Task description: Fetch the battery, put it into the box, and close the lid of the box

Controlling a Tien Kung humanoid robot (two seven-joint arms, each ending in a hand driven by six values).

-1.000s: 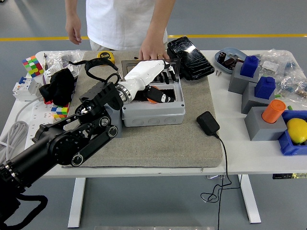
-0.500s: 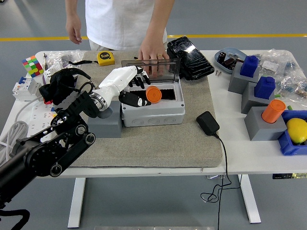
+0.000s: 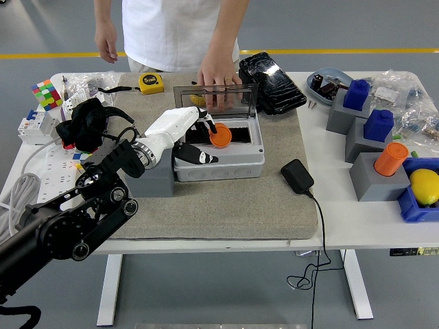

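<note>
The orange battery (image 3: 220,135) lies tilted in the middle of the open grey box (image 3: 226,162) on the felt mat. My left hand (image 3: 206,140) hovers over the box's left rim. Its dark fingertips (image 3: 208,125) touch the battery's upper edge, while the thumb is spread low over the front rim, so the fingers are loosely open. The clear lid (image 3: 236,97) stands upright at the back. A person's hand (image 3: 218,74) rests on the lid's top edge. My right hand is out of view.
A grey holder block (image 3: 156,179) stands left of the box. A black adapter (image 3: 297,175) with cable lies to the right, a black case (image 3: 271,82) behind. Grey blocks with blue and orange pieces (image 3: 391,159) and a blue bin (image 3: 418,205) fill the right side.
My left hand drew back left out of the box, then shifted slightly down and right. The battery stayed in the box and tilted, and the thumb spread away from it.
</note>
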